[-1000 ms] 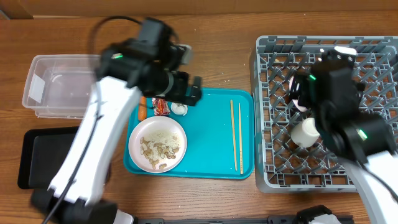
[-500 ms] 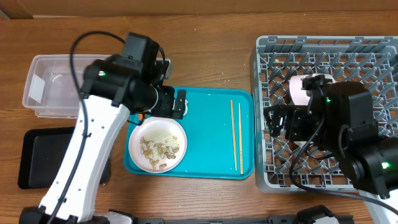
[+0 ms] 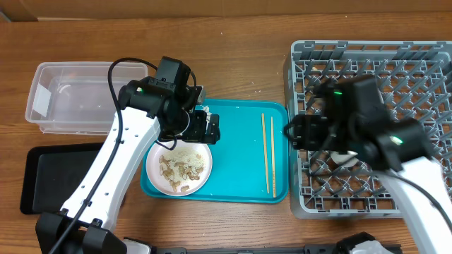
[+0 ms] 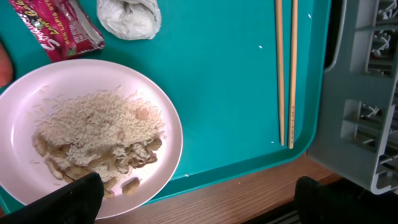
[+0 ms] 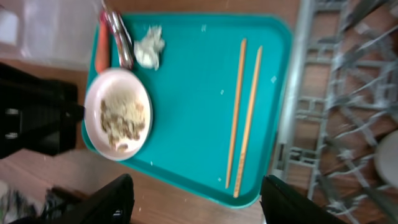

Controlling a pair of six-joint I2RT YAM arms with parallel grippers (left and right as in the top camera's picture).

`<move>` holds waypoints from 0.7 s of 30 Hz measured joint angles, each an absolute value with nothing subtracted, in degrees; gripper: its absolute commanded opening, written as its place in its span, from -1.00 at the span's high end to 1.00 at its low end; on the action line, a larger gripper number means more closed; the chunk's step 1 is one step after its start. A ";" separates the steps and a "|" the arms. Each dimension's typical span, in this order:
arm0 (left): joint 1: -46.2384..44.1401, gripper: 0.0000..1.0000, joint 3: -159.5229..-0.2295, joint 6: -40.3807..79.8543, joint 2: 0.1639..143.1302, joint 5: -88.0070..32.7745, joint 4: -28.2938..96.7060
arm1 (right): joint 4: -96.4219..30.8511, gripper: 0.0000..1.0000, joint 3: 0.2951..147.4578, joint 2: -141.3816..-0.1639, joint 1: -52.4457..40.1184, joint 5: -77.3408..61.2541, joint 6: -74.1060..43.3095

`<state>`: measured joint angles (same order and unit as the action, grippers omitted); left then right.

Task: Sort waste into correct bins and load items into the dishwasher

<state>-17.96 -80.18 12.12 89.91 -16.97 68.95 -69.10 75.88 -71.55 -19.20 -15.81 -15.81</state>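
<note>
A white plate (image 3: 179, 166) with rice and beige food scraps (image 4: 93, 134) sits on the teal tray (image 3: 240, 169). My left gripper (image 3: 205, 130) hovers open and empty over the plate's far edge; in the left wrist view its fingertips (image 4: 199, 205) frame the tray's front edge. The red wrapper (image 4: 56, 25), tissue ball (image 4: 129, 15) and carrot (image 5: 103, 40) lie beyond the plate, hidden by the arm in the overhead view. The chopsticks (image 3: 268, 152) lie on the tray's right side. My right gripper (image 3: 293, 132) is open and empty at the left edge of the grey dish rack (image 3: 395, 63).
The clear tub (image 3: 70, 95) stands at the far left with the black tray (image 3: 49, 180) in front of it. A white bowl (image 5: 388, 162) sits in the rack, partly hidden by the right arm in the overhead view. Bare wood lies in front of the teal tray.
My right arm has swung left from over the rack's middle to its left edge. My left gripper has come down and toward me, over the plate's far edge.
</note>
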 measured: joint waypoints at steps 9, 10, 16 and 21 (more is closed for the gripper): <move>-13.87 -1.00 -95.39 12.12 90.28 -14.09 79.88 | -63.51 -0.03 71.77 -92.40 -30.46 -9.41 -22.68; -13.28 -1.00 -98.06 12.10 90.28 -13.85 80.53 | -62.52 -0.02 71.75 -94.15 -30.89 -8.88 -23.14; -12.49 -1.00 -105.32 12.10 89.91 -12.47 81.73 | -56.75 0.09 71.70 -103.77 -32.01 -5.76 -25.67; -12.49 -1.00 -105.32 12.12 89.97 -11.18 82.98 | -54.48 0.13 71.61 -108.42 -31.90 -4.54 -26.74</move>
